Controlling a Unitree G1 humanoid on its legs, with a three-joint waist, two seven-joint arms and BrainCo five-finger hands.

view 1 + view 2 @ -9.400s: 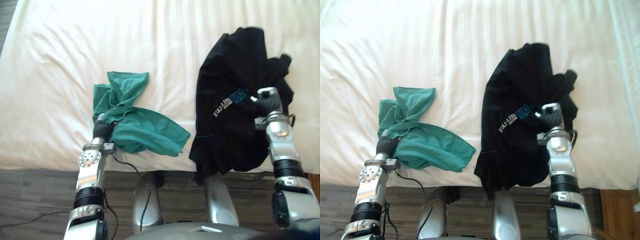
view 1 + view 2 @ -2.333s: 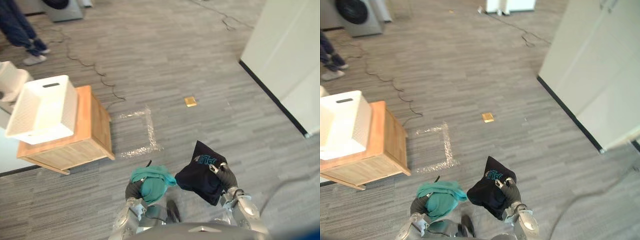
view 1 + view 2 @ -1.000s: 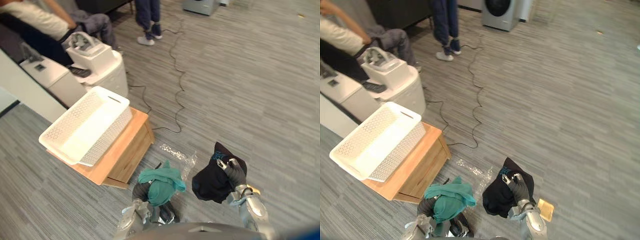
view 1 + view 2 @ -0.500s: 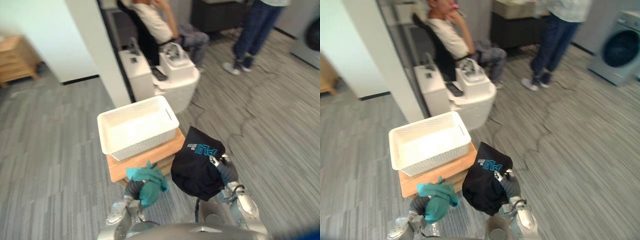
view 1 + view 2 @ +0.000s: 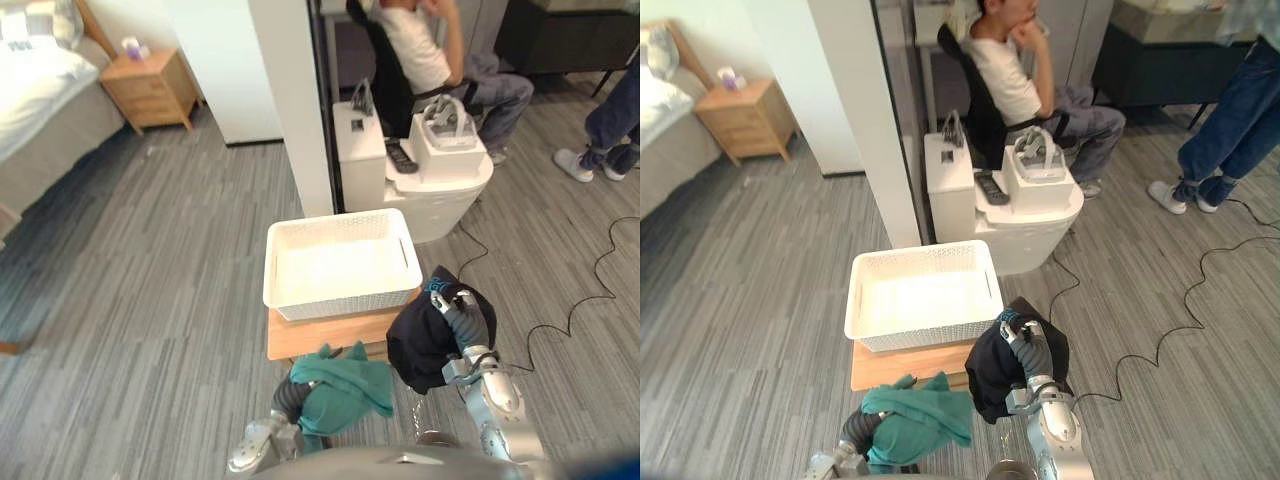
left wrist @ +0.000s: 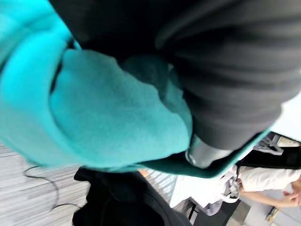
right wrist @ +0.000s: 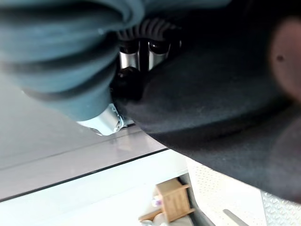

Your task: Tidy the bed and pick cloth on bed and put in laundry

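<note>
A white perforated laundry basket stands empty on a low wooden table just ahead of me. My left hand is low at the near left, shut on a bunched green cloth that hangs in front of the table's near edge. My right hand is raised beside the basket's near right corner, shut on a black garment that droops below it. In the left wrist view the green cloth wraps over the hand. The right wrist view shows the black garment draped past the fingers.
Behind the basket stands a white console with a seated person beyond it. A white pillar rises at the back. A nightstand and a bed corner are far left. Another person's legs and a floor cable are at right.
The whole view has swung round, so the camera has turned; the basket now sits squarely ahead and closer. Both hands still hold their cloths, the right one a little nearer the basket.
</note>
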